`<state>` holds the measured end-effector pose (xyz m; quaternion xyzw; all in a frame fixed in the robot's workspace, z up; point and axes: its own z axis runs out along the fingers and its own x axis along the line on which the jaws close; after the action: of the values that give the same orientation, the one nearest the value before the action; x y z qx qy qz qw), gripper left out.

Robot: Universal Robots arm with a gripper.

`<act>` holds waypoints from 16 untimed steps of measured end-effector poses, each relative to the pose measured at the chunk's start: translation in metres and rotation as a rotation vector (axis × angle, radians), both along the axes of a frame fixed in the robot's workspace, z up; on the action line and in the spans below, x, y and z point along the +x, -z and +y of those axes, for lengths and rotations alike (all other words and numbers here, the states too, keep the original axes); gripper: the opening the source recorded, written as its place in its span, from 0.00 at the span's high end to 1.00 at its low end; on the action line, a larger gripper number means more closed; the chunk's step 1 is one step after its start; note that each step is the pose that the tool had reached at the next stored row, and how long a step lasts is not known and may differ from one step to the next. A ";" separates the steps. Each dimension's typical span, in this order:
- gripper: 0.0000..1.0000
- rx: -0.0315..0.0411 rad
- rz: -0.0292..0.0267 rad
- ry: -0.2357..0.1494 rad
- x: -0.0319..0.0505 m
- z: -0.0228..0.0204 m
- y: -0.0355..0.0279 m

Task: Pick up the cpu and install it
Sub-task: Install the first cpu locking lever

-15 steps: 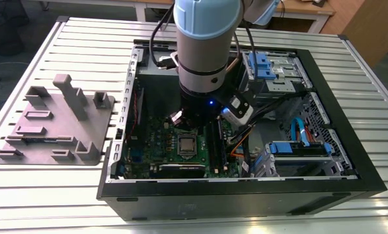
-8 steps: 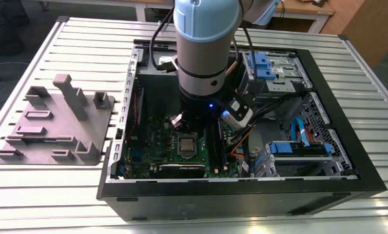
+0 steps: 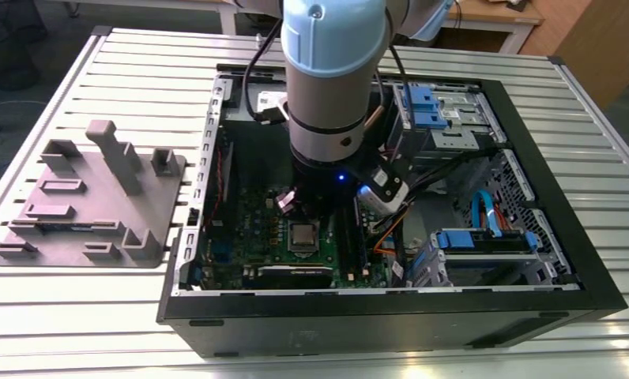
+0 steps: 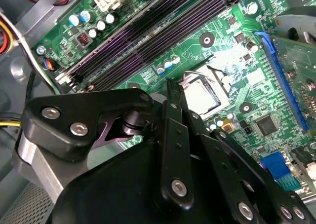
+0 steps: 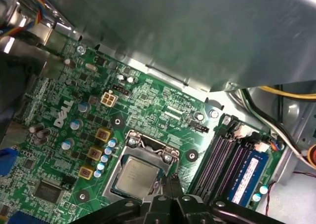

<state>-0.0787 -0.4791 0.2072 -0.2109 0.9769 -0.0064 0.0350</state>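
The cpu (image 5: 134,177) lies flat in the motherboard's socket, a silvery-grey square inside the metal socket frame (image 5: 148,144). It shows in both wrist views (image 4: 203,96) and, in the exterior view, as a small square (image 3: 302,235) just below the arm's wrist. My gripper (image 5: 171,180) hovers over one edge of the socket, its thin black fingertips (image 4: 172,90) pressed together. Nothing is held between them. The cpu is not gripped.
The green motherboard (image 3: 260,237) sits in an open black PC case (image 3: 567,260) with drive bays, blue clips and cables toward the exterior view's right. Memory slots (image 4: 148,31) run beside the socket. A grey holder tray (image 3: 83,201) stands on the table at the exterior view's left.
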 end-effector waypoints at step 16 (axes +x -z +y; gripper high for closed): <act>0.89 -0.0039 0.0000 0.003 0.0001 -0.0053 0.0054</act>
<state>-0.0786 -0.4844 0.2018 -0.2096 0.9771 -0.0084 0.0346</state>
